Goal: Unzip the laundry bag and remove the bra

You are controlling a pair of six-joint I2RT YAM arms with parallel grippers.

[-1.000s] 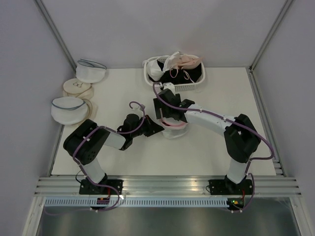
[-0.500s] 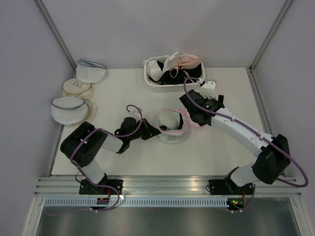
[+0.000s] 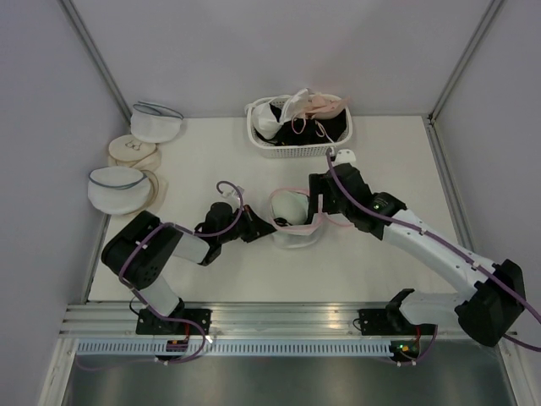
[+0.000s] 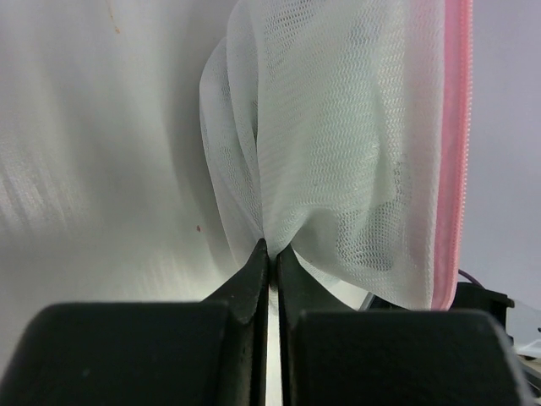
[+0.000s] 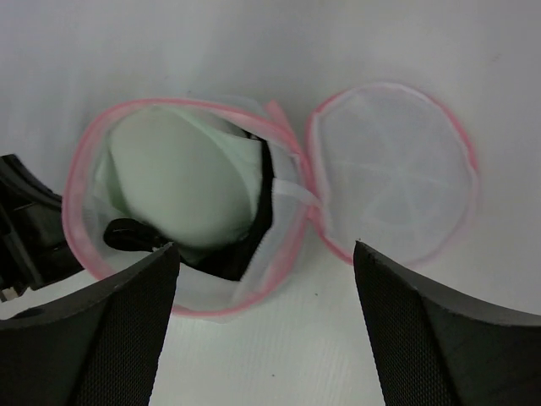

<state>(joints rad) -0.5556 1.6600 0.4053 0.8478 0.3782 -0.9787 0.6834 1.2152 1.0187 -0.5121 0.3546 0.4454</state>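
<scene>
The laundry bag (image 3: 292,222) lies unzipped mid-table, pink trim round both halves. In the right wrist view its left half (image 5: 182,199) holds a pale dome with the black bra (image 5: 258,228) showing under and beside it. The other half (image 5: 393,173) lies flat and empty to the right. My left gripper (image 3: 266,228) is shut on a fold of the bag's mesh (image 4: 270,249) at its left side. My right gripper (image 3: 319,207) hovers over the bag, wide open and empty (image 5: 266,338).
A white basket (image 3: 300,150) with other bras stands at the back. Two white mesh bags with blue-grey trim (image 3: 156,123) (image 3: 117,188) and beige round pads (image 3: 133,152) lie along the left wall.
My right gripper moved off the bag to the right, drawing the pink rim, then came back over it and is open. The bag's lid half now lies flat to the right. The left gripper kept its hold.
</scene>
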